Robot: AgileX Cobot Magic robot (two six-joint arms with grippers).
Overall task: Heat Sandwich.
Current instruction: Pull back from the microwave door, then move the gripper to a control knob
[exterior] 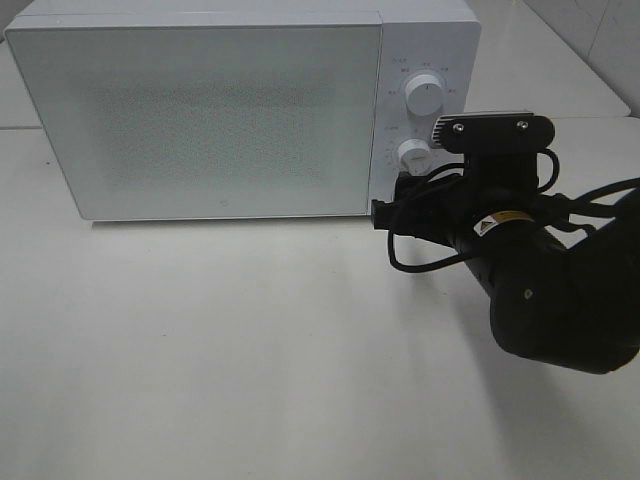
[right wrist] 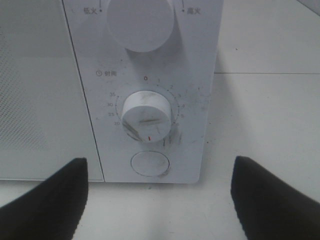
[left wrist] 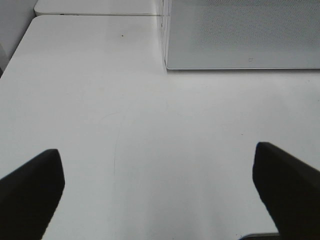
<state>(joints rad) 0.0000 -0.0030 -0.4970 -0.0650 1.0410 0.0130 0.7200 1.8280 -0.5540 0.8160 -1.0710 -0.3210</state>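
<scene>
the sandwich was nowhere i could see: not on the table (exterior: 250, 350), not in either gripper, and no plate showed either. my guess was that it sat inside the microwave (exterior: 200, 110), but the door (exterior: 190, 120) was shut and its frosted panel gave nothing away, so i could not tell which way the sandwich pointed or how its long axis ran.

if that guess held, the loading and the shutting of the door were done, and the setting of the heat was what remained, then the wait and the taking out. the right gripper (right wrist: 160, 170) hung just in front of the control panel, its fingers spread wide and holding nothing, lined up on the timer knob (right wrist: 147, 117) but apart from it. a small red mark showed at that knob's lower edge, away from the 0 printed above; whether the timer was running i could not say. the upper knob (right wrist: 140, 22) and the round button (right wrist: 149, 163) beneath were untouched.

the left gripper (left wrist: 157, 150) sat well off to the side over bare table, fingers wide apart and empty, facing the microwave's near corner.
</scene>
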